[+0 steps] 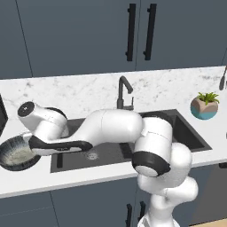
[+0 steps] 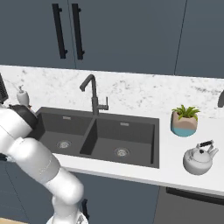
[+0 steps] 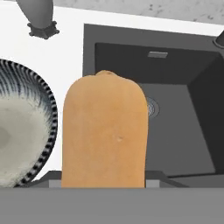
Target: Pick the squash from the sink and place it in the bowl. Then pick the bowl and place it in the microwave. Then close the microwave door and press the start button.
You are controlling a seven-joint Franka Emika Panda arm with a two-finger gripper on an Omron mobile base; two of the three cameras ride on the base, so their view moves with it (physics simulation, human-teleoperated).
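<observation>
1. Close against the hand camera, the squash (image 3: 104,133) stands up as a tall orange column. Its long axis runs straight away from the wrist. The fingertips are hidden behind it, so the grip itself cannot be seen; I judge the hand is clenched on the squash, since it hangs in the air with nothing under it.
2. Just to its left in the hand view lies the bowl (image 3: 26,135). Its streaked rim passes close beside the squash, and its pale inside holds nothing. The squash is over the strip between bowl and basin, not yet over the bowl's middle.
3. From the left base view, the arm reaches out to the left and ends above the bowl (image 1: 15,153), which sits on the white tabletop (image 1: 66,177) beside the sink's left edge.
4. Behind and to the right, the sink (image 3: 183,122) shows a bare left basin with its round drain. So the coming move, as I judge it, is a short shift toward the bowl, then a lowering and release.
5. Farther off, a potted plant (image 2: 186,120) and a kettle (image 2: 199,158) stand right of the sink, well apart from the work.
</observation>
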